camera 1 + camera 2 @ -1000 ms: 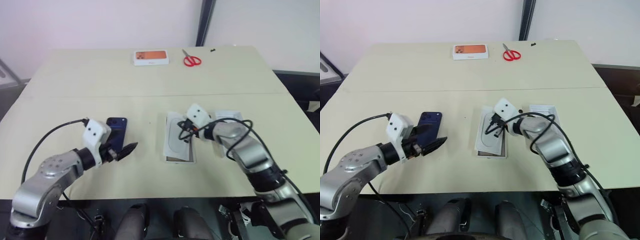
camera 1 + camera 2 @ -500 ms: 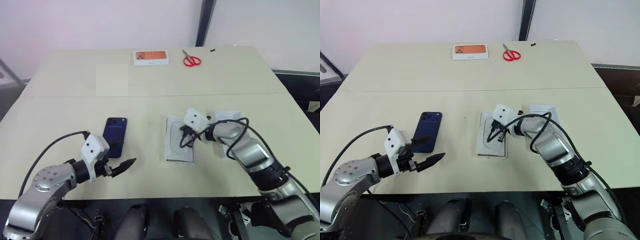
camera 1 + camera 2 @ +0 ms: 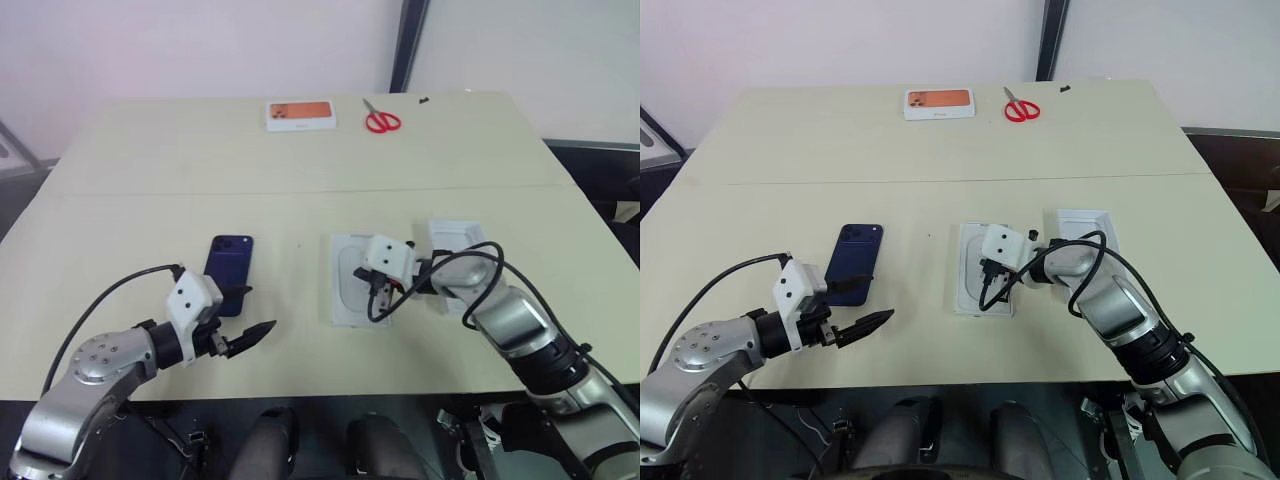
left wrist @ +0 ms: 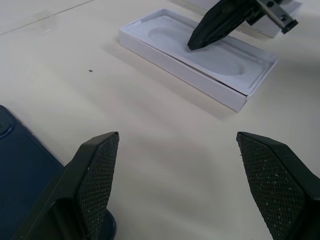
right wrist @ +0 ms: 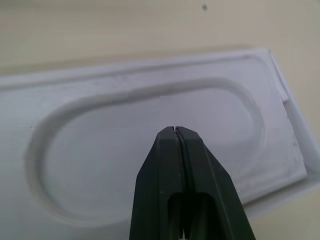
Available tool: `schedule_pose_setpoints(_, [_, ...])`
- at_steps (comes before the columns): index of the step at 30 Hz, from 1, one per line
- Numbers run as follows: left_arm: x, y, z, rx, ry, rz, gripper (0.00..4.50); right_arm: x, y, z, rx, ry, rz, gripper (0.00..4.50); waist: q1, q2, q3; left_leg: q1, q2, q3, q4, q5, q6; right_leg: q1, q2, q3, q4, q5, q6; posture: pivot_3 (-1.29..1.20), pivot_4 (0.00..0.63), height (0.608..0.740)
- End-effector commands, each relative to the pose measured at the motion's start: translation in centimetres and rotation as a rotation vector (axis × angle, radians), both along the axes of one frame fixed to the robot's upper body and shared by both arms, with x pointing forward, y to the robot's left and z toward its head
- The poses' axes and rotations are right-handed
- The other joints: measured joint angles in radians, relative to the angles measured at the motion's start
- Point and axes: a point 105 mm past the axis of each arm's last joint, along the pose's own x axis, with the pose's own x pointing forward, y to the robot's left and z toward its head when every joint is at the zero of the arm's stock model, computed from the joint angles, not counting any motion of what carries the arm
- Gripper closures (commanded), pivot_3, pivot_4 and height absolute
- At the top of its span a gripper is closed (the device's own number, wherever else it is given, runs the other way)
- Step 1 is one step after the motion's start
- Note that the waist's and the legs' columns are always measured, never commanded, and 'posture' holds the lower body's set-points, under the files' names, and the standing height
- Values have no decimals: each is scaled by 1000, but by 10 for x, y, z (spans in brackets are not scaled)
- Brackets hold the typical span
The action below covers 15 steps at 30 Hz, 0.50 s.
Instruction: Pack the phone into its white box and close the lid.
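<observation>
phone [image 3: 230,273] left of white box [image 3: 357,289], lid [image 3: 455,250] right, scissors [image 3: 381,120] far behind

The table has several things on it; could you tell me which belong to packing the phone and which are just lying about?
For the job:
- phone
- white box, with the flat white insert on it
- lid

Lying about:
- white box with an orange picture
- red scissors
</observation>
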Motion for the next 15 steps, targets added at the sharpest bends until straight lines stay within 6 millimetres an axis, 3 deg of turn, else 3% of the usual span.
schedule_pose_setpoints(1, [-3, -5, 6, -7, -30, -21, 527, -1, 11, 10, 24, -47, 37, 4470, 0, 0, 0, 0, 0, 0, 0, 0, 0, 0, 0, 0, 0, 0, 0, 0, 150, 740])
schedule_pose_setpoints(6, [-7, -12, 7, -20, -27, -50, 527, 15, 16, 2, 44, -38, -51, 4470, -2, 0, 0, 0, 0, 0, 0, 0, 0, 0, 0, 0, 0, 0, 0, 0, 150, 740])
schedule_pose_setpoints(15, [-12, -17, 6, -28, -20, -69, 527, 37, 3, -4, -3, -79, -174, 4470, -1, 0, 0, 0, 0, 0, 0, 0, 0, 0, 0, 0, 0, 0, 0, 0, 150, 740])
